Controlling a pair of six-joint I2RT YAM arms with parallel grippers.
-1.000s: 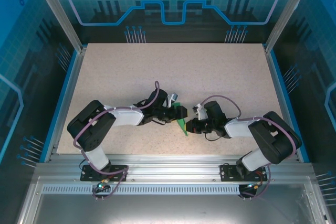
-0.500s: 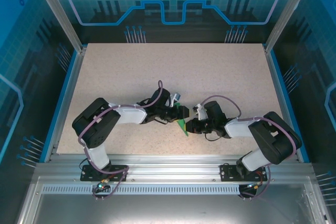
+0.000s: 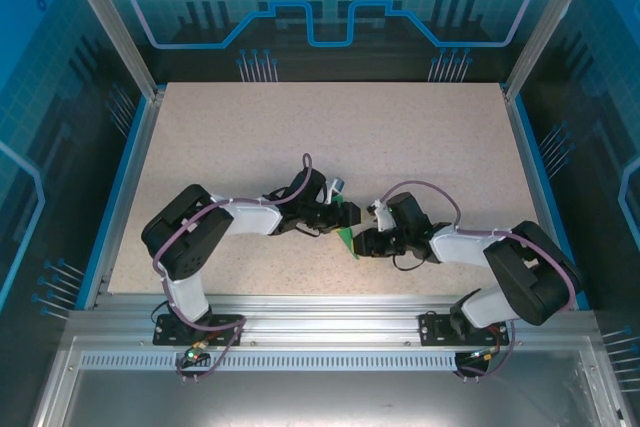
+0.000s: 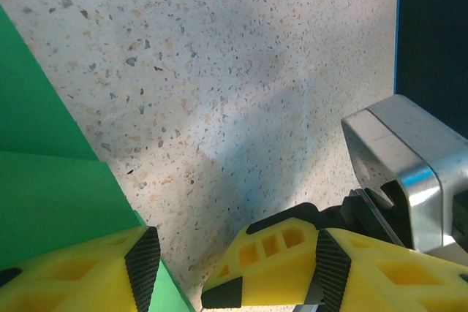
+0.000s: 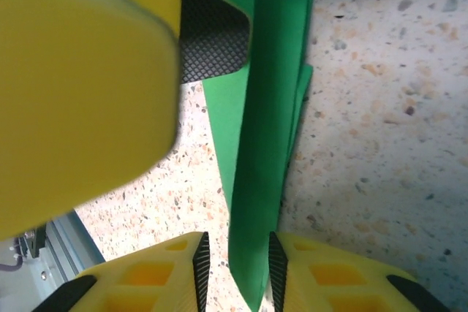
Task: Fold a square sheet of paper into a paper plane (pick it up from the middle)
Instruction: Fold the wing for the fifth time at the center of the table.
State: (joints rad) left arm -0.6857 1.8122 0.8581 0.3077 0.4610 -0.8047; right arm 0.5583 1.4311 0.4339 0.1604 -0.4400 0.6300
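Observation:
The green sheet of paper lies on the table just ahead of both arms, folded into a narrow pointed dart like a paper plane. In the right wrist view its long folded strip runs between my right gripper fingers. Those jaws are open, with a gap at the left pad. From above, the right gripper sits at the paper's right side. My left gripper is at the paper's far end, open. Its left finger rests over the green paper, and a right-gripper finger lies between its pads.
The speckled table stretches away behind the grippers. A blue rim and metal posts edge it, with an aluminium rail along the near side. In the right wrist view the left gripper's yellow finger looms close at the upper left.
My right gripper's jaws have parted from shut on the paper to open around it. The left arm has edged slightly right toward the paper. The paper has stayed in place.

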